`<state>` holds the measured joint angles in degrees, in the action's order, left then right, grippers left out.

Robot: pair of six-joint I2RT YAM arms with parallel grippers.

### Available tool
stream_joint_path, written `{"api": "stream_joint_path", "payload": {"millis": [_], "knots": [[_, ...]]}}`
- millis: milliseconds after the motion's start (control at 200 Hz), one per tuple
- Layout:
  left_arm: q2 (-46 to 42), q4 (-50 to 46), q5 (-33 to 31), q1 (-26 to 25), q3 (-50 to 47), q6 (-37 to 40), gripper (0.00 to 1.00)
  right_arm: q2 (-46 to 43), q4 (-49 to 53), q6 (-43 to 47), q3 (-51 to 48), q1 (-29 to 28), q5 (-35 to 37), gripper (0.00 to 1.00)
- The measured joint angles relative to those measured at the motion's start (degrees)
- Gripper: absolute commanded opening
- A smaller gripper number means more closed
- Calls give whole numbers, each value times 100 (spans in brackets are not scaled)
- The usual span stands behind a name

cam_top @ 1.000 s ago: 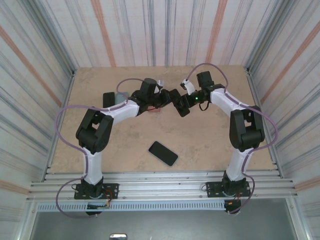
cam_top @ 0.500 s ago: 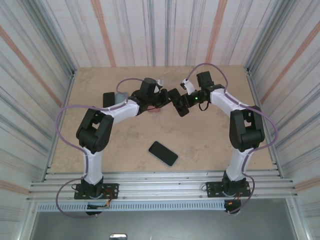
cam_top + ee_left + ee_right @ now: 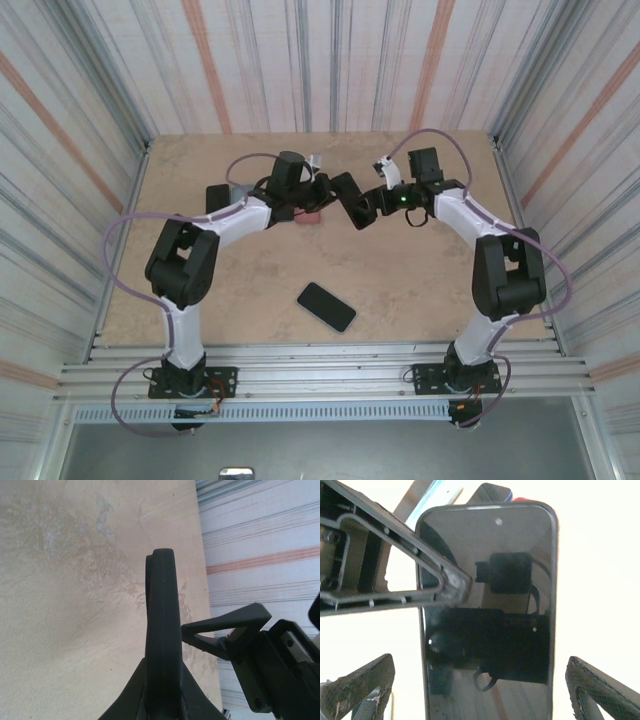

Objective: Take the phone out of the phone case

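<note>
The phone (image 3: 490, 555) stands upright in its black phone case (image 3: 162, 605), glossy screen toward the right wrist camera. My left gripper (image 3: 162, 685) is shut on the case's long side, seen edge-on between its fingers. In the top view it holds the cased phone (image 3: 346, 188) above the far middle of the table. My right gripper (image 3: 480, 680) faces the screen, open wide, a fingertip (image 3: 600, 685) on each side and not touching. From above, the right gripper (image 3: 364, 208) sits just right of the phone.
A second black phone (image 3: 326, 306) lies flat near the front of the tan table (image 3: 420, 280). A dark item (image 3: 217, 196), a grey one (image 3: 240, 190) and a small red one (image 3: 310, 214) lie behind the left arm. Corrugated walls ring the table.
My left jaws have closed tight on the cased phone and lifted it slightly farther back. The right jaws have spread wider, and the right arm's elbow has swung out to the right.
</note>
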<state>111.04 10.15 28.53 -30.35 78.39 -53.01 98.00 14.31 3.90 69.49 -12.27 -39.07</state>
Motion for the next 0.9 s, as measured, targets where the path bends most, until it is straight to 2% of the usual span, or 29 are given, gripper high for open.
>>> {"api": "stream_joint_path", "payload": {"millis": [165, 326, 461, 521, 691, 897], "knots": [[-468, 306, 92, 208, -299, -153, 9, -658, -776, -938, -861, 289, -240, 82], [-763, 782, 212, 376, -560, -444, 8, -1276, -2004, -2406, -1840, 396, -474, 76], [-822, 1025, 256, 415, -614, -658, 8, -1690, -3189, -3689, -2618, 337, -459, 62], [-822, 1128, 302, 415, -625, -758, 8, -1788, -3685, -4216, -2857, 258, -396, 59], [-824, 1596, 339, 415, -820, -1113, 9, -1939, -4736, -5327, -3263, -92, -96, 52], [-824, 1947, 339, 415, -968, -1447, 8, -1912, -5455, -6057, -3292, -372, 96, 43]]}}
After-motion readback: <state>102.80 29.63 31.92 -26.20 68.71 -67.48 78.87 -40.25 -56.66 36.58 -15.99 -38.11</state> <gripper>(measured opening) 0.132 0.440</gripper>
